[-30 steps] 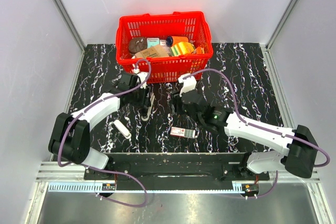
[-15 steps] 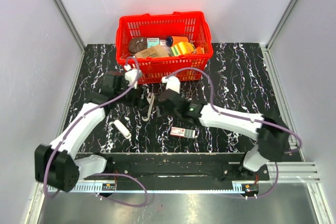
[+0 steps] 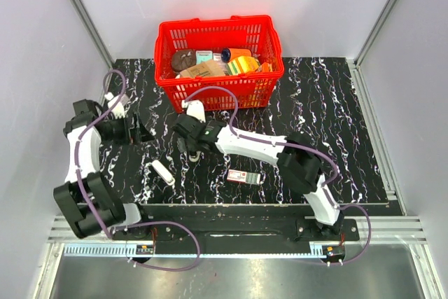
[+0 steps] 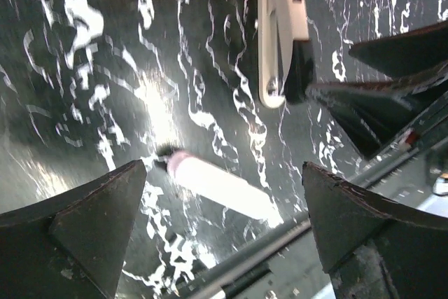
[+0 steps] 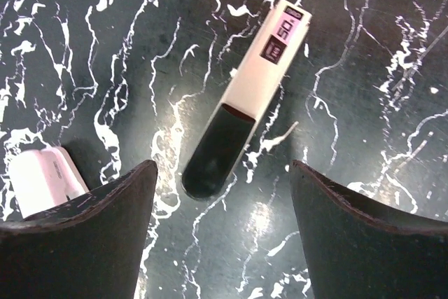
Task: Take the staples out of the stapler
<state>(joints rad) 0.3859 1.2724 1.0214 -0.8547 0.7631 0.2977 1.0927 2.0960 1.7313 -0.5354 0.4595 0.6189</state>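
Note:
The stapler (image 5: 260, 82) lies flat on the black marble table, off-white with a pink label and a dark rounded end. My right gripper (image 5: 222, 169) hovers over it, open, its fingers either side of the dark end and not touching it. In the top view the right gripper (image 3: 190, 146) covers most of the stapler. My left gripper (image 3: 143, 131) is out to the left, open and empty. In the left wrist view, beyond my left gripper (image 4: 222, 168), the stapler (image 4: 278, 29) lies further off. No staples show in any view.
A plain white oblong piece (image 3: 162, 171) lies left of the stapler, also the white piece (image 5: 42, 180) and white piece (image 4: 220, 187). A small red-and-white box (image 3: 243, 176) sits near the front. The red basket (image 3: 210, 92) with groceries stands at the back.
The left arm has swung away to the left and its gripper has opened wide. The right gripper has slid left over the stapler and opened. The stapler now lies loose on the table.

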